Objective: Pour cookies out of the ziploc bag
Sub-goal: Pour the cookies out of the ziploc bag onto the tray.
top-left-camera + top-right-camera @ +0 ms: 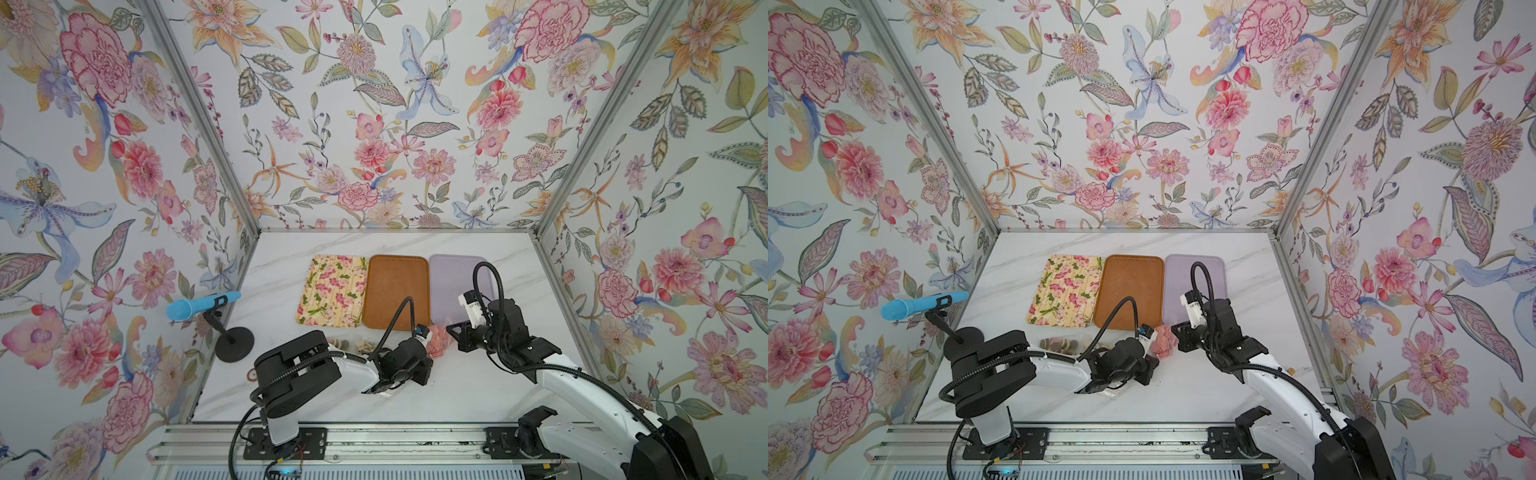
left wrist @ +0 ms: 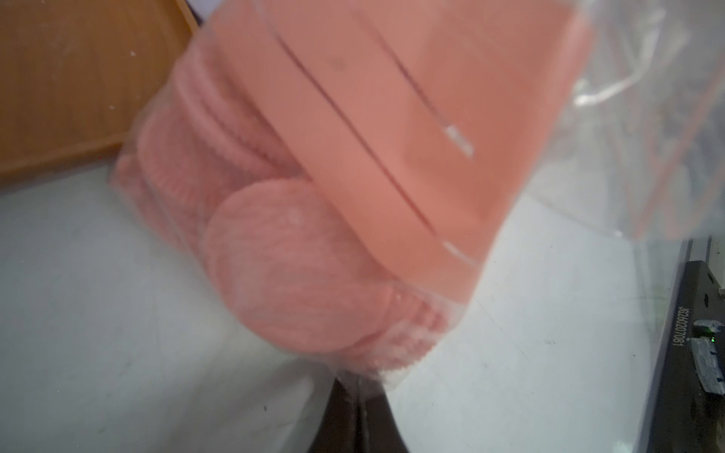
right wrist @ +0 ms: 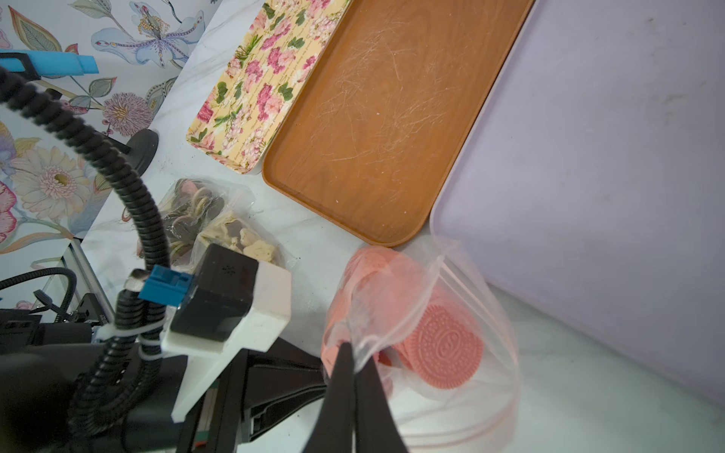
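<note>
While both arms reach low toward a top view's lower centre, we see the left claw (image 2: 359,392) and right claw (image 3: 356,357) pinched tight on the bag (image 1: 437,341). Pink cookies (image 3: 447,349) sit inside, just below the brown tray (image 1: 390,282).

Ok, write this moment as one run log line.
left gripper: shut on ziploc bag | right gripper: same bag | pink cookies: in bag | pour: not started

A robot lab booth: flowered wallpaper panels (image 1: 374,104) in aluminium framing (image 1: 200,116) enclose a white marble-patterned table (image 1: 457,395), with a metal mounting rail (image 1: 374,442) along the frame's bottom edge.
</note>
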### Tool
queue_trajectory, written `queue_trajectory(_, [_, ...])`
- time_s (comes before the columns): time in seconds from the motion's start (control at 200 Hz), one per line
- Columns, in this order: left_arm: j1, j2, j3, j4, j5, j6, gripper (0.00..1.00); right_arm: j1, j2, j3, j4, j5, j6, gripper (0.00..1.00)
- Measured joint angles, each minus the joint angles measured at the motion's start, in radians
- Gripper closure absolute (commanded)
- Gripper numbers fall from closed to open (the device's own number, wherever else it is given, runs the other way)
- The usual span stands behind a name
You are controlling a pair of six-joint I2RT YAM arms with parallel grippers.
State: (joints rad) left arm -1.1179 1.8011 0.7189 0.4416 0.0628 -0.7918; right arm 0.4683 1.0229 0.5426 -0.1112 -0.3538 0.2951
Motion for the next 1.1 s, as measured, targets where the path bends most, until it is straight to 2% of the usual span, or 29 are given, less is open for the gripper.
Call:
queue_trajectory(0.22, [0.0,-0.045,0.006,-0.077,-0.04,0.042,1.0,-0.018,0.022,0.041,-0.011,-0.027,-0.006,1.0])
queue_trajectory(0.38, [0.015,-0.098,0.062,-0.158,-0.063,0.102,1.0,-0.034,0.055,0.12,-0.027,-0.04,-0.027,1.0])
queue_trajectory(0.651, [0.117,-0.098,0.211,-0.239,-0.075,0.22,1.0,-0.098,0.156,0.262,-0.011,-0.063,-0.079,1.0])
queue_trajectory(0.956, [0.236,0.112,0.509,-0.279,-0.07,0.35,1.0,-0.269,0.452,0.347,0.135,-0.165,-0.098,1.0])
queue_trajectory(1.101, [0.27,0.217,0.631,-0.319,-0.067,0.397,1.0,-0.299,0.578,0.4,0.178,-0.207,-0.098,1.0])
